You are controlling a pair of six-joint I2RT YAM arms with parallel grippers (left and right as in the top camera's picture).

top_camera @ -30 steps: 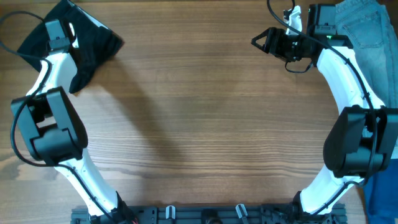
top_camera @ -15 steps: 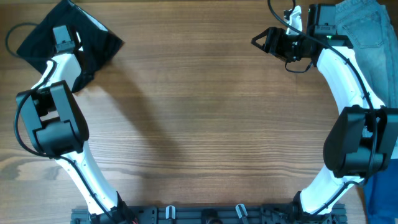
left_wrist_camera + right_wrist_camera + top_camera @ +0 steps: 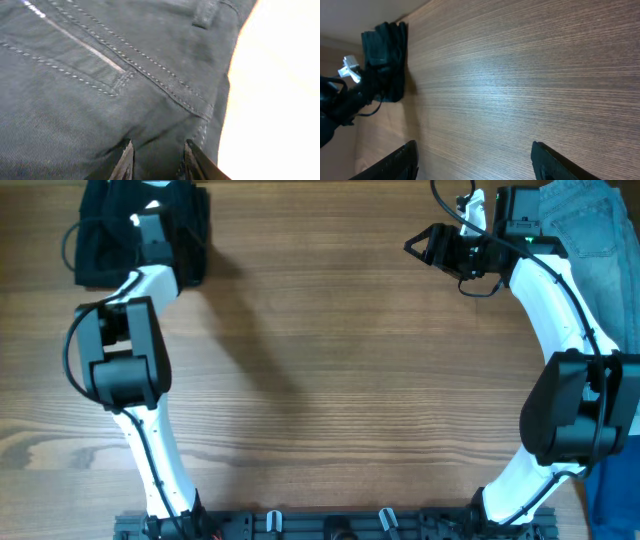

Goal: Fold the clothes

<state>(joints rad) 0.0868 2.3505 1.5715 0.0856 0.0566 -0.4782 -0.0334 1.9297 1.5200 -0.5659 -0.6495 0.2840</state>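
Observation:
The black shorts (image 3: pixel 105 240) lie in a rough rectangle at the table's far left corner. They fill the left wrist view (image 3: pixel 100 90), showing stitched seams and a pocket edge. My left gripper (image 3: pixel 150 200) is over them, and its fingers (image 3: pixel 157 162) are closed on a fold of the black fabric. My right gripper (image 3: pixel 420 245) is open and empty above bare wood at the far right, well away from the shorts. Its fingers (image 3: pixel 475 160) frame the table, with the shorts (image 3: pixel 387 45) far off at the upper left.
Light blue denim jeans (image 3: pixel 590 230) lie at the far right corner behind the right arm. A dark blue garment (image 3: pixel 612 490) shows at the right edge near the front. The wooden table (image 3: pixel 330 380) lies between the arms.
My left gripper has swung right along the far edge, taking the shorts with it. They turned from a slant to square with the table. The right arm has not moved.

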